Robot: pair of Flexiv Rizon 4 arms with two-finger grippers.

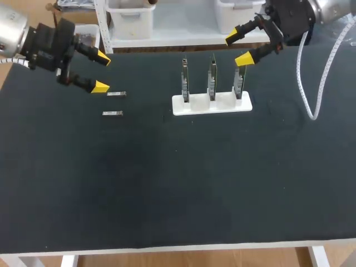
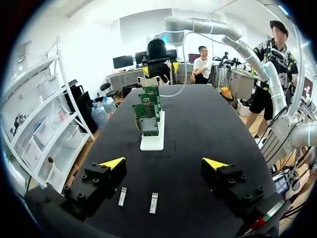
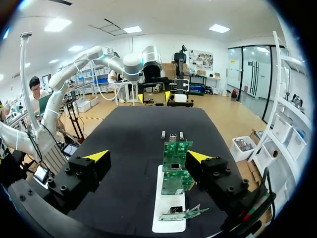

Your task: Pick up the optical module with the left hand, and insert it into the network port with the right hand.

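Now my left end effector (image 1: 102, 72), wide open and empty at upper left, should drop squarely over the nearer optical module (image 1: 116, 94), gripping across its long sides.

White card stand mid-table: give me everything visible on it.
The white stand is a flat, oblong block, plastic-looking, lying flat toward the far side of the black table. Three green circuit boards stand upright in it on edge, in a parallel row with gaps between them, with silvery metal parts on them. The right gripper hangs open above the stand's right end, not visibly touching it. Nothing else touches it.
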